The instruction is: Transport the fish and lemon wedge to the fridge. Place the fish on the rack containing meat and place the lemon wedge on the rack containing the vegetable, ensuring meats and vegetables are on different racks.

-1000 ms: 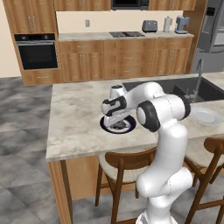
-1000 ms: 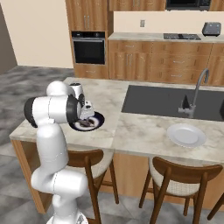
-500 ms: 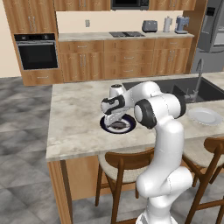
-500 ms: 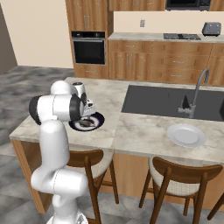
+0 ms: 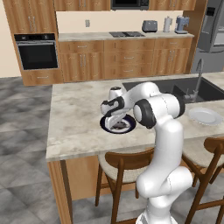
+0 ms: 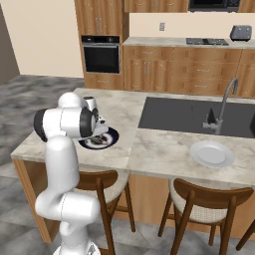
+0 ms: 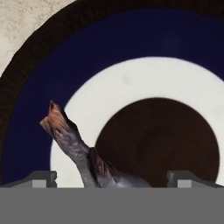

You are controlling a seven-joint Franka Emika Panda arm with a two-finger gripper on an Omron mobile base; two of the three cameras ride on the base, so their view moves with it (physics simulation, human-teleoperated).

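Hand view puts us right above the navy plate [image 7: 39, 87] with its white ring and dark centre. The fish [image 7: 76, 151] lies on it, tail pointing up and left, its body running down between our two fingertips [image 7: 41, 178]. Our gripper [image 7: 113, 179] is spread wide, one tip on each side of the fish, not pinching it. From the left base view, we see the plate [image 5: 105, 126] on the pale stone island counter [image 5: 74, 109], near its front edge.
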